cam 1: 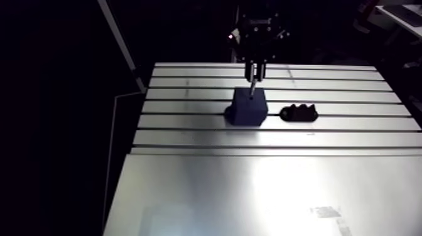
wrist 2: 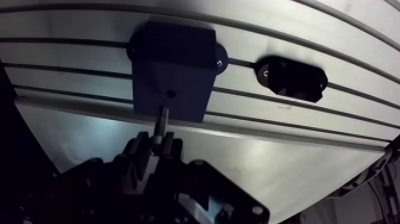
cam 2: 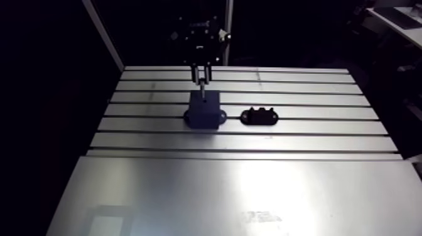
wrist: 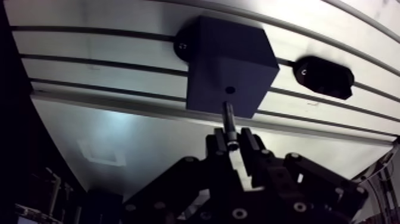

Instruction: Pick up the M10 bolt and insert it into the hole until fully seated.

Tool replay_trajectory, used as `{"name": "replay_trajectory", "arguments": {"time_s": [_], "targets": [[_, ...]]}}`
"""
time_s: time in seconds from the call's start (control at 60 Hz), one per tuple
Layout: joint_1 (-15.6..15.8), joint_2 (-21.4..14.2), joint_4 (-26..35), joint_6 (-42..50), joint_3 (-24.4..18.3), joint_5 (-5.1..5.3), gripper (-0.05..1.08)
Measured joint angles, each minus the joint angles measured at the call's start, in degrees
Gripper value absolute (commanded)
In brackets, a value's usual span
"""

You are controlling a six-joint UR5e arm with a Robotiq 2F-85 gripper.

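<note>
A dark blue block (wrist: 229, 64) with a small round hole (wrist: 230, 90) in its top face is bolted to the slotted table (cam 1: 188, 119). My gripper (wrist: 233, 138) hangs just above it, shut on the M10 bolt (wrist: 228, 119). The bolt's shank points down at the block, its tip a short way off the hole and slightly to one side. In the arm view the gripper (cam 1: 255, 70) comes down over the block (cam 1: 249, 107), with the bolt (cam 1: 252, 88) showing as a thin pin.
A low black holder (cam 1: 299, 113) with bumps on top sits on the table to the right of the block (cam 2: 205, 110). A smooth plate (cam 1: 264, 194) covers the near part of the table.
</note>
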Motion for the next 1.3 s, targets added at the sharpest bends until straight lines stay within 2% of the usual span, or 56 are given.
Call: {"name": "replay_trajectory", "arguments": {"time_s": [1.3], "targets": [[-0.11, 0.67, -0.15, 0.06, 0.21, -0.18, 1.08]]}}
